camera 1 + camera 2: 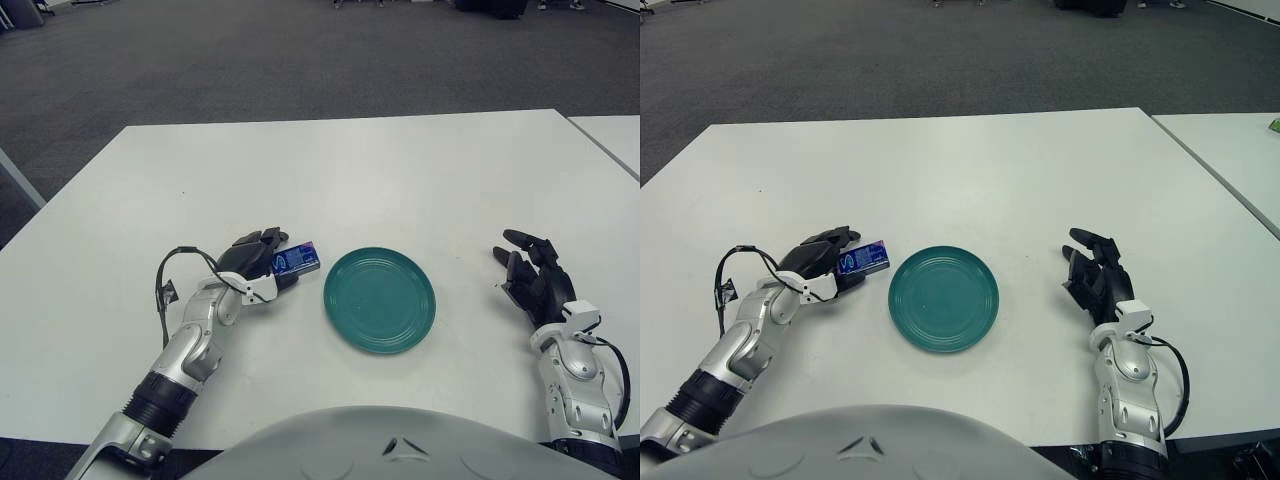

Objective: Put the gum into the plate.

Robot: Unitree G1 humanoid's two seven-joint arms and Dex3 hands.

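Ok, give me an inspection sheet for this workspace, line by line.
Surface: white table.
Job's things: blue gum pack left of the teal plate, not in it.
Clutter: nothing seen.
Hands: left hand around the gum; right hand open, right of the plate.
Cables: black cable looped at the left wrist; another by the right forearm.
Surroundings: grey carpet; second table at right.
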